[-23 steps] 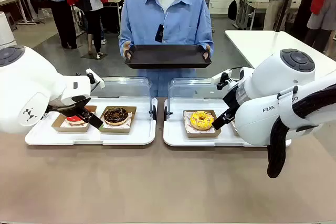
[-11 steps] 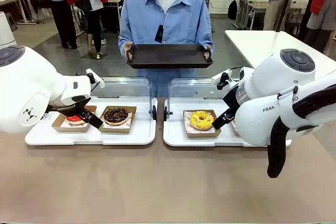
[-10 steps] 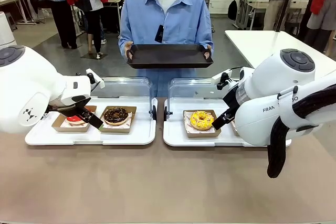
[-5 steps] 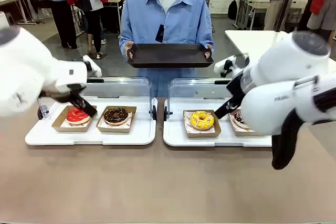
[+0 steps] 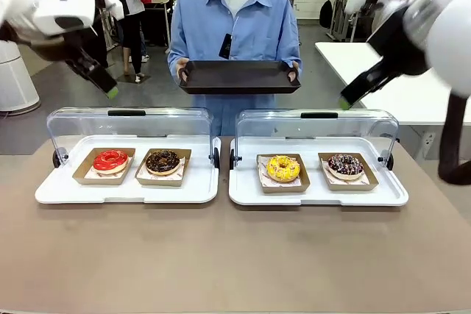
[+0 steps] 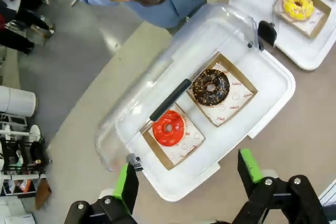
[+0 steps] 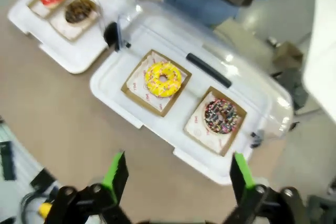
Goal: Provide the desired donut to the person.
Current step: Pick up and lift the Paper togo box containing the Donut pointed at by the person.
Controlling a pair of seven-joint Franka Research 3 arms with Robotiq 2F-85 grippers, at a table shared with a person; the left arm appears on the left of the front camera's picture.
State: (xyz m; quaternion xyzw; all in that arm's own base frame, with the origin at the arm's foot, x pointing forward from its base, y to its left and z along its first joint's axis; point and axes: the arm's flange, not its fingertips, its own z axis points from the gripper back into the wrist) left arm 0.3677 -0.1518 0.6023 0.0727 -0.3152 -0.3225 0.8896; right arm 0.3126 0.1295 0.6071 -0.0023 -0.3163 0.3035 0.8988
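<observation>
From the front, the person (image 5: 234, 16) stands at the far side of the table (image 5: 235, 255), both hands holding a black tray (image 5: 239, 76) level at the waist. The left claw (image 5: 110, 92) and the right claw (image 5: 344, 102) hang high above the table, well apart from everything on it.

Two white cases sit side by side, clear lids tipped up at the back. The left case (image 5: 51, 193) holds a red donut (image 5: 110, 160) and a chocolate donut (image 5: 163, 161). The right case (image 5: 246, 196) holds a yellow donut (image 5: 282, 168) and a sprinkled donut (image 5: 345, 165), each in its own cardboard box.

The left wrist view looks down on the left case. The green fingers (image 6: 126, 181) stand wide apart with nothing between them (the red donut lies far below).

The right wrist view is blurred, but the fingers (image 7: 116, 170) are spread wide and empty above the right case, with the yellow and sprinkled donuts in their boxes.
</observation>
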